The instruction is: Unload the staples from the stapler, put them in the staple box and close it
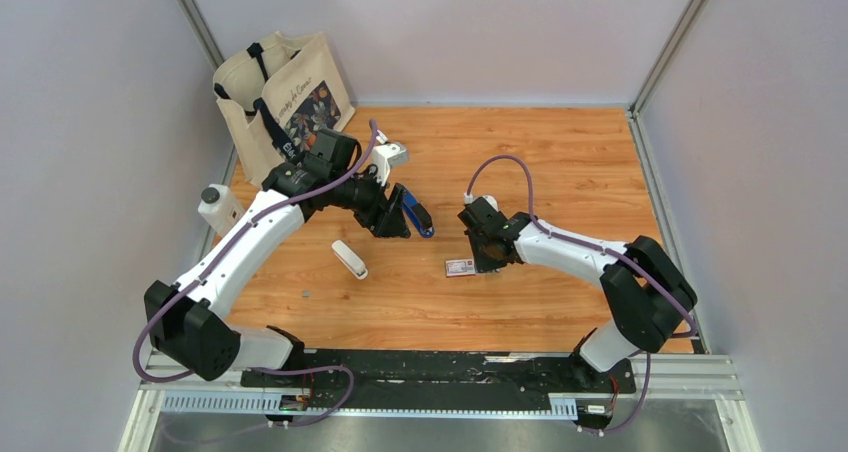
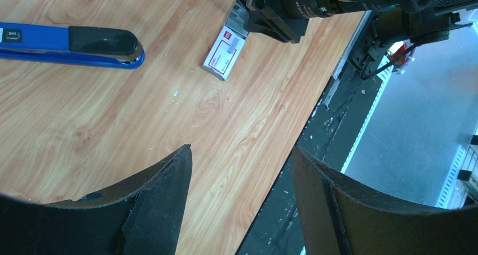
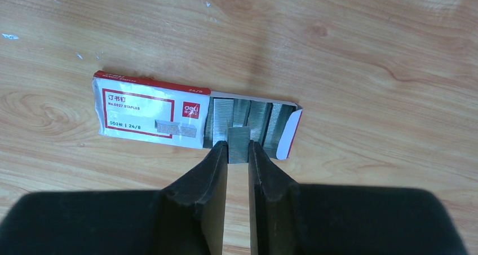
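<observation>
My right jaws pinched a staple strip over the open staple box, more staples packed inside; my left jaws gaped empty left of that box, by the stapler.

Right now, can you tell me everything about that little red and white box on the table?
The staple box is a small flat cardboard carton, white with red edges, a red frame and printed writing. It lies flat on the wooden table. One end is slid open, showing rows of grey metal staples packed inside. The right gripper pinches a short strip of staples right at that open end.
</observation>
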`<action>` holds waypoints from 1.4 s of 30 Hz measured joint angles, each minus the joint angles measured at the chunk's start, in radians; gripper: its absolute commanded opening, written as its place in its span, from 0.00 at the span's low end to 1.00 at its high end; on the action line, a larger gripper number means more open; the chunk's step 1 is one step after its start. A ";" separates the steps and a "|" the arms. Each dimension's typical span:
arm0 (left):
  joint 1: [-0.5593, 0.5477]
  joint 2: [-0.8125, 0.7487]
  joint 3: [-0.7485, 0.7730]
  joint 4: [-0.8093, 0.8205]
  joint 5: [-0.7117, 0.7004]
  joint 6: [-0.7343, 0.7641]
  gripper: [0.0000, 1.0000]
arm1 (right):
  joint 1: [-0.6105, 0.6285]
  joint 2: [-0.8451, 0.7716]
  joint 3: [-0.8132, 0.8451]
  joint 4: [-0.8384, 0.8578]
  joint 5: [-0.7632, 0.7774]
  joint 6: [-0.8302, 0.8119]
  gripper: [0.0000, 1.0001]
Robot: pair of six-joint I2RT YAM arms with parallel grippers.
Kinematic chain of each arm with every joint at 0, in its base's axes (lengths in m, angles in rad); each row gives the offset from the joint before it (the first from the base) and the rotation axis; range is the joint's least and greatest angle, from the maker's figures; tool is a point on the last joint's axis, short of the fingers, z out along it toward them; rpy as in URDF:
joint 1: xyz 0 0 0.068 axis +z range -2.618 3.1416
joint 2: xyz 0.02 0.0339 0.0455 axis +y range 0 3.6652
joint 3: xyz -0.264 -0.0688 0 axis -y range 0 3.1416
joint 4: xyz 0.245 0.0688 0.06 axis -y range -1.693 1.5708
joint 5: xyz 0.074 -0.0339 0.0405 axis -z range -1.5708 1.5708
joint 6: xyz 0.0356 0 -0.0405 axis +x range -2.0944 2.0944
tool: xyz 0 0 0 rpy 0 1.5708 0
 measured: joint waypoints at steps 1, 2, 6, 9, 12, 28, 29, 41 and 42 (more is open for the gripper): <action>0.000 0.000 0.000 0.000 0.000 0.001 0.73 | 0.000 0.000 0.000 0.000 0.000 0.000 0.20; 0.000 0.000 0.000 0.000 0.000 0.002 0.73 | 0.000 0.001 0.000 0.000 -0.002 -0.001 0.20; -0.002 0.000 0.000 0.000 0.000 0.002 0.73 | 0.000 0.007 0.000 0.000 -0.007 -0.005 0.21; -0.004 0.000 0.000 0.000 0.000 0.003 0.73 | 0.000 0.013 0.000 0.000 -0.007 -0.006 0.21; -0.004 0.000 0.000 0.000 0.000 0.004 0.73 | 0.000 0.013 0.000 0.000 -0.007 -0.008 0.23; -0.004 0.000 0.000 0.000 0.000 0.010 0.73 | 0.000 0.013 0.000 0.000 -0.007 -0.018 0.34; -0.004 0.000 0.000 0.000 0.000 0.010 0.73 | 0.000 0.013 0.000 0.001 -0.007 -0.018 0.34; -0.005 0.000 0.000 0.000 0.001 0.010 0.73 | 0.000 -0.129 -0.036 0.011 -0.004 -0.016 0.24; -0.005 0.000 0.000 0.000 0.001 0.010 0.73 | 0.000 -0.134 -0.036 0.014 -0.003 -0.015 0.23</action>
